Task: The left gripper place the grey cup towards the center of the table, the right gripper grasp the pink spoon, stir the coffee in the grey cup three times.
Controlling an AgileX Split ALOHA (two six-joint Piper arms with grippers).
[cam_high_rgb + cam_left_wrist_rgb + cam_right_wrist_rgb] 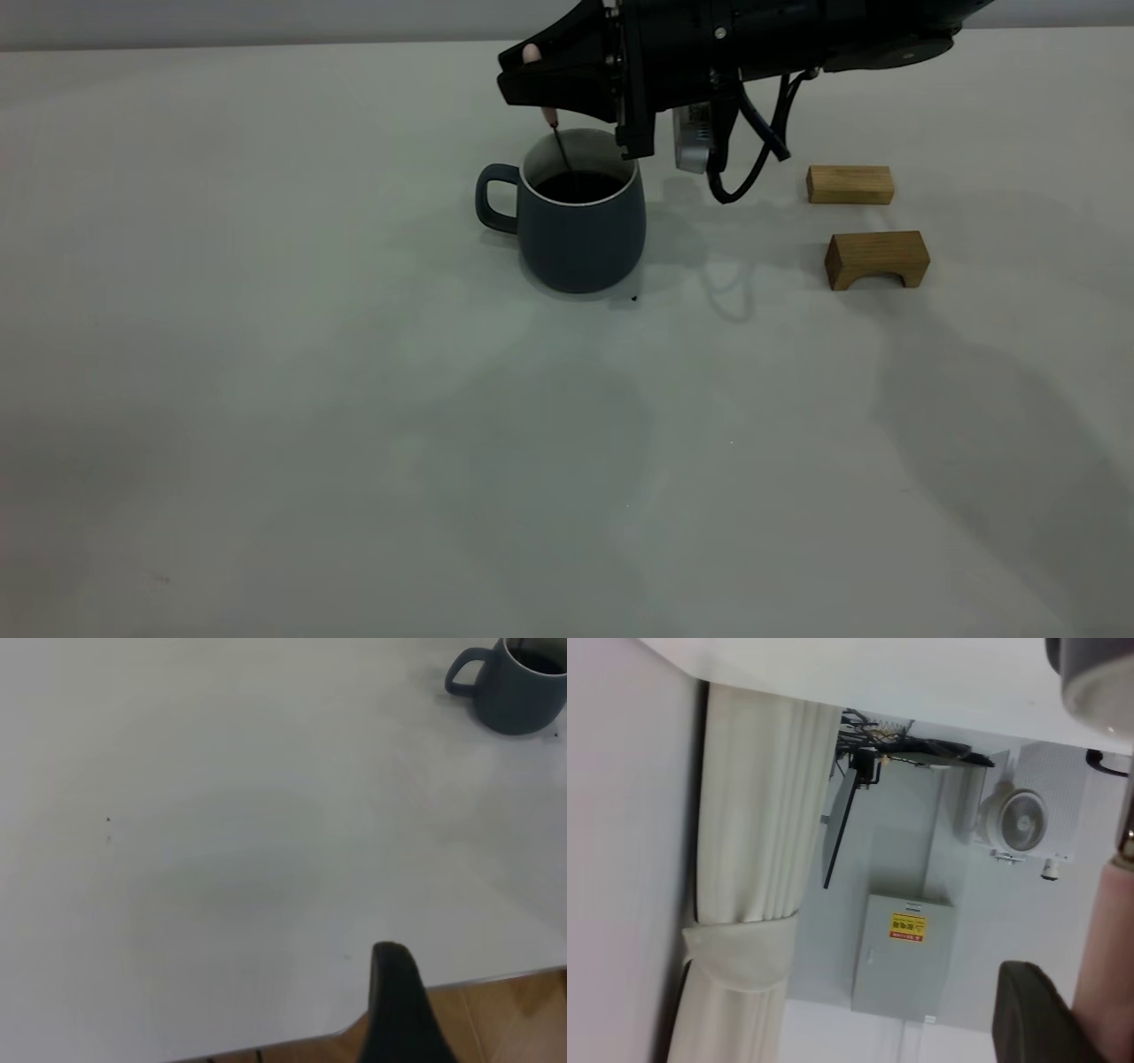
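Observation:
The grey cup (580, 221) stands upright near the middle of the table (266, 354), its handle pointing left, with dark coffee (580, 186) inside. My right gripper (532, 80) hovers just above the cup's far rim, shut on the pink spoon (550, 115). The spoon hangs nearly upright and its metal neck dips into the coffee; the bowl is hidden under the liquid. The right wrist view shows the pink handle (1112, 974) close beside a dark finger (1028, 1019). My left gripper (399, 1010) stays back over the table's near edge, far from the cup (518, 691).
Two tan wooden blocks lie to the right of the cup, a flat one (850, 184) and an arched one (877, 259). A tiny black speck (633, 299) sits by the cup's base. Bare table stretches across the front and left.

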